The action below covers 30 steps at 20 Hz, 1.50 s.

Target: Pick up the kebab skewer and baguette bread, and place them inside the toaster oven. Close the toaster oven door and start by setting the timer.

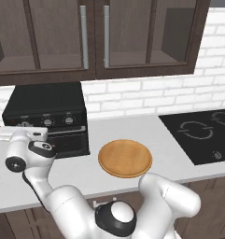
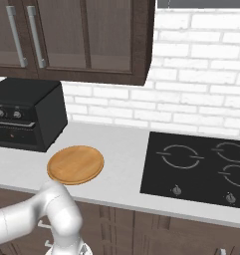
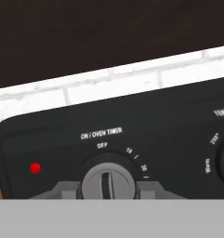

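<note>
White brick backs the grey surface [image 1: 179, 140], where the toaster oven [image 1: 46, 116] stands at its left end. At its front panel, the tool [image 3: 107, 188] pinches the timer knob [image 3: 107, 180]; beside the oven lies a wooden plate [image 1: 125, 158], with a black cooktop [image 1: 202, 133] further right.

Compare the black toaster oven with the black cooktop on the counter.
The boxy black toaster oven stands tall on the counter; the flat black cooktop lies flush in it. The oven's knobs face forward on a front panel; the cooktop's sit on its top surface. Both are black.
</note>
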Available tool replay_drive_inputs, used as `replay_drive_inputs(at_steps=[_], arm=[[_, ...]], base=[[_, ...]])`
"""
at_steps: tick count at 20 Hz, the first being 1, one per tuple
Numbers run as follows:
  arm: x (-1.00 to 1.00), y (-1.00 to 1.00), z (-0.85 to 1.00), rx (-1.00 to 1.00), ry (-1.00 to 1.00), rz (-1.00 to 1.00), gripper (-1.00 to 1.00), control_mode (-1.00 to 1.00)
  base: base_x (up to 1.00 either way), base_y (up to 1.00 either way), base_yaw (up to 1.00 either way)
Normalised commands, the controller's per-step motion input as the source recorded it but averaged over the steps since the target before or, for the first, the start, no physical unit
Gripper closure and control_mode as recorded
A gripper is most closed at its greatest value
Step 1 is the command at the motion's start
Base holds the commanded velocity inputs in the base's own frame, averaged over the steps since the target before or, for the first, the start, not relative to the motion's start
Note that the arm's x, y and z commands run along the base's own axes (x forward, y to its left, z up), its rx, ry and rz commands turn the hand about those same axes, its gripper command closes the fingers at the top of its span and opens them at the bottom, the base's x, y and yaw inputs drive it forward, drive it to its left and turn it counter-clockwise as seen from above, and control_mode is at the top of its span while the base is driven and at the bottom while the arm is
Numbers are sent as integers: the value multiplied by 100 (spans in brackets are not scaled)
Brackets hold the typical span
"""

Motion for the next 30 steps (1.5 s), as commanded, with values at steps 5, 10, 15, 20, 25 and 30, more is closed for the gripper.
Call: replay_drive_inputs(at_steps=[5, 10, 15, 20, 25, 30], arm=[[0, 0, -2, 19, -5, -2, 100, -100], [0, 0, 0, 20, -3, 0, 100, -100], [0, 0, 0, 18, -1, 0, 100, -100], [0, 0, 0, 18, 0, 0, 100, -100], [0, 0, 0, 15, 0, 0, 100, -100], [0, 0, 0, 15, 0, -1, 100, -100]], base=[[0, 0, 0], [0, 0, 0], [0, 0, 0], [0, 0, 0], [0, 0, 0], [0, 0, 0]])
